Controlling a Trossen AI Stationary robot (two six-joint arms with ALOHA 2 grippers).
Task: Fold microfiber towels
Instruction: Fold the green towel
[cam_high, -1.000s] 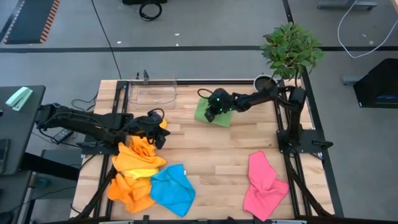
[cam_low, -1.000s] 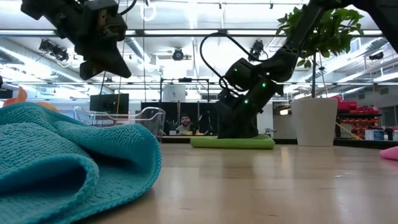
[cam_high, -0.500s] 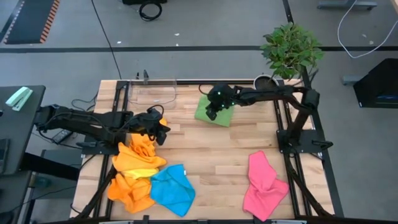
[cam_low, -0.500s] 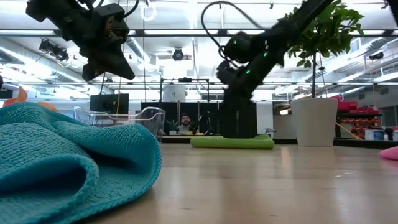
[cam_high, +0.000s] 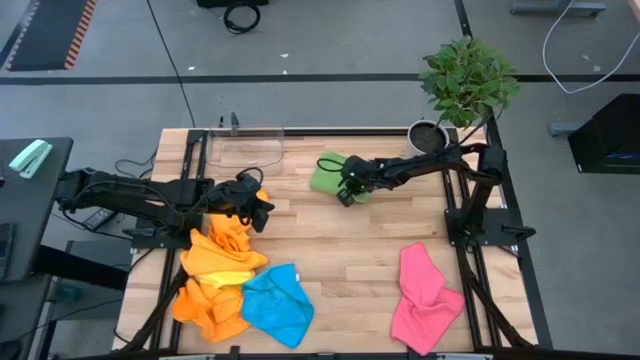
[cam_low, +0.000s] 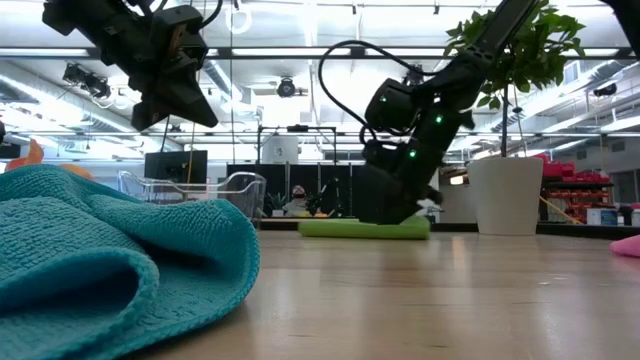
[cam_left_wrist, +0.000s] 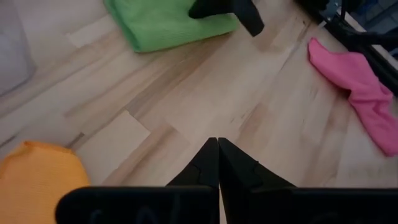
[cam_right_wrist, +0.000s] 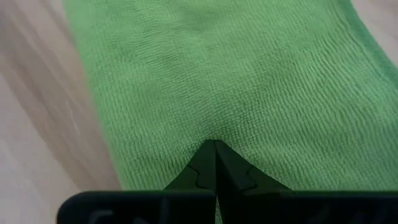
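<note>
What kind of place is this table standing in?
Probably a robotics lab or workshop hall. The wooden table stands on a grey floor with marked lines, the low view shows bright ceiling lights over shelves and equipment, and a potted plant sits at the table's corner.

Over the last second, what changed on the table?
The right pincer, shut, swung from the green towel's middle to its near edge and pressed down; the towel now lies shifted toward the tray. The left pincer, shut, stays above the orange towel. Blue and pink towels unchanged.
</note>
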